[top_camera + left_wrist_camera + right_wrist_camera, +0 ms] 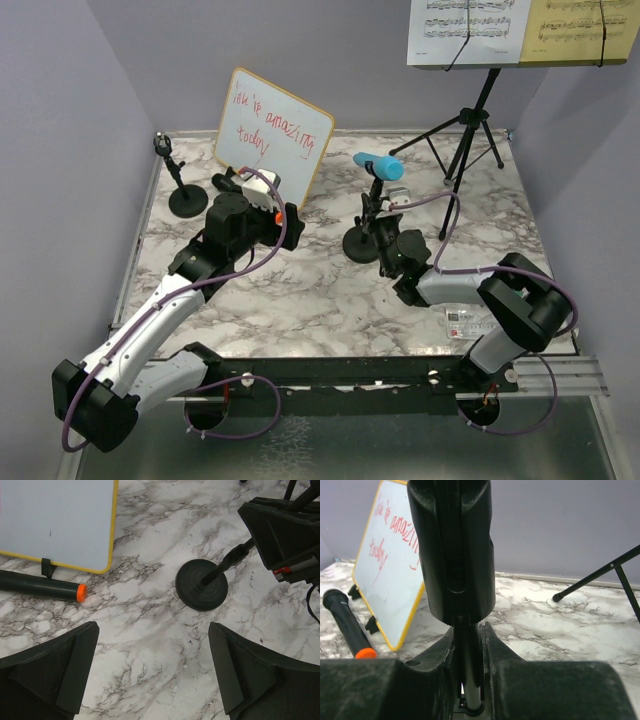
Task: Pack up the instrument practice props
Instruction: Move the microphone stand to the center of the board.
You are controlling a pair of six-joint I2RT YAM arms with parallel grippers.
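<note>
Black plastic fingers of the right gripper pinch the thin metal stem of 1 holder, just below its clip, with the blue mic seated above. The left gripper hangs wide open, the holder's round matte base ahead and right of it. Grasp made; the next move likely opens the right gripper again, leaving the holder standing on the marble table, though the load looks top-heavy.

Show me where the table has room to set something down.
Barest: the near middle of the table, bordered by the left arm, right arm and microphone stand. Also the right side, between tripod and right arm. Crowded between whiteboard and stand.
</note>
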